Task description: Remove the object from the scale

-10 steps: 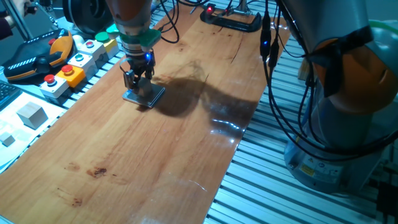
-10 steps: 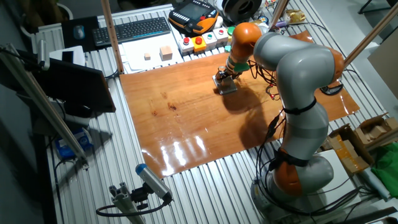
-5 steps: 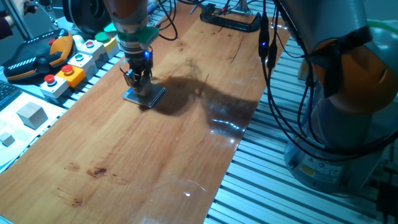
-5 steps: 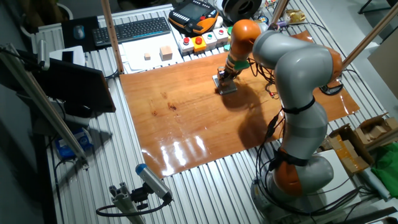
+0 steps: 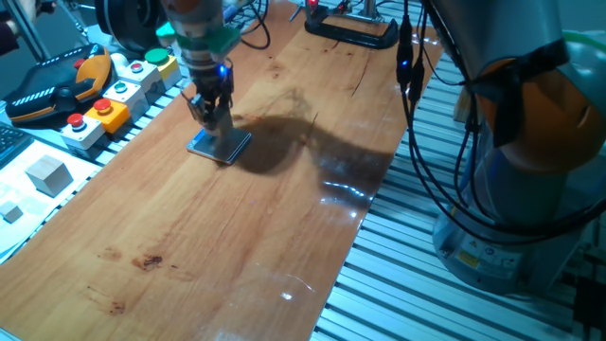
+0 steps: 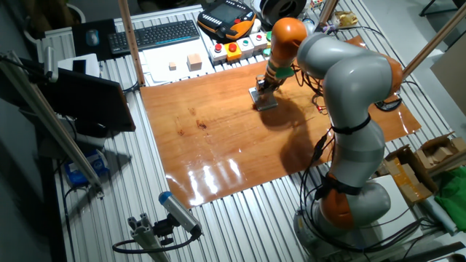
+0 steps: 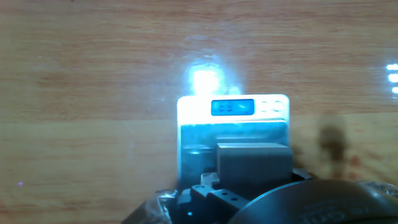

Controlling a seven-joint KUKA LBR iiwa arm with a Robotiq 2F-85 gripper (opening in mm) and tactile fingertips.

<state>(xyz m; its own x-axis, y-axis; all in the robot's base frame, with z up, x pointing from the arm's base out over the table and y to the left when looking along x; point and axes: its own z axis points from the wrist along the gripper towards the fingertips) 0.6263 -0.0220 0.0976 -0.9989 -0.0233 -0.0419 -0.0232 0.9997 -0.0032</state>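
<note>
— Where is the gripper [image 5: 212, 117] now? Has it got the cube?

— It hangs over the scale [image 5: 221, 146], fingers pointing down. In the hand view the object [image 7: 254, 163], that small pale grey cube, sits right up against the hand, filling the space just ahead of the fingers. I judge the fingers are closed on its sides, though the contact itself is hidden there and too small to make out from the two fixed cameras.

— So is it off the plate?

— Hard to say. From the side there seems to be a thin gap between the fingertips and the silver-grey top of the scale, so the cube looks lifted clear, but it is directly above the plate all the same. The lit blue display at the scale's far edge is too blurred to read.

— What is left, then?

— I'd say the grasp is made and the lift has barely started. The cube needs to be carried sideways beyond the plate's rim and set down on the wooden table [image 5: 284, 199], which has plenty of bare board on every side of the hand. Further out, the button boxes [image 5: 114, 95] and a larger pale cube [image 5: 47, 174] sit beyond the board's edge, well apart.
</note>
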